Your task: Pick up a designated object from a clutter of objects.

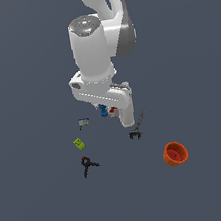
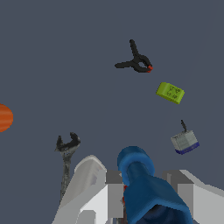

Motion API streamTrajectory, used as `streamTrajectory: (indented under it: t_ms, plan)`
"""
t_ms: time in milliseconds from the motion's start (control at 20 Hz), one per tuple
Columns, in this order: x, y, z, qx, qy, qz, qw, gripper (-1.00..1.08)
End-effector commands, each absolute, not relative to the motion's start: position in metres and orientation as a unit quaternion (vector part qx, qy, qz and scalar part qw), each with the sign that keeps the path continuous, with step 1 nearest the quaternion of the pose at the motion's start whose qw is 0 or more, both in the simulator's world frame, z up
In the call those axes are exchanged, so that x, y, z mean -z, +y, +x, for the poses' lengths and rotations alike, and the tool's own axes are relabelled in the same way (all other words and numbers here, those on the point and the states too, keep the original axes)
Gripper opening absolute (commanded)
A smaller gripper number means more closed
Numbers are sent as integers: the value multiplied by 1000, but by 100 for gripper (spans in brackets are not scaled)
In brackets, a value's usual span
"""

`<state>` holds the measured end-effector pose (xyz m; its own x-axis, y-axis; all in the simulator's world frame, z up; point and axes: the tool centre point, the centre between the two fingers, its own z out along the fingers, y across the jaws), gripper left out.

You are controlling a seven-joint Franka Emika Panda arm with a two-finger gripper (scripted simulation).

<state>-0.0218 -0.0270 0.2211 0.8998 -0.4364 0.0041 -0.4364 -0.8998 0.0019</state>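
Between the gripper fingers sits the blue piece — looks light, rigid, prob slick plastic, so the pinch closed on its mid-body seems best.

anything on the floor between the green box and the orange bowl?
Nothing sits squarely between the small green box and the orange bowl in the exterior view. The grey open-ended wrench lies just off that line.
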Motion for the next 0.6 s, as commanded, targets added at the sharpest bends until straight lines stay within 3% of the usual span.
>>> streamTrajectory:
  t_ms: [0, 550]
  plan:
    - [-243, -24, -9, -1, -224, 975, 1, -100]
    - [-322, -11, 40, -1, -223, 975, 1, -100]
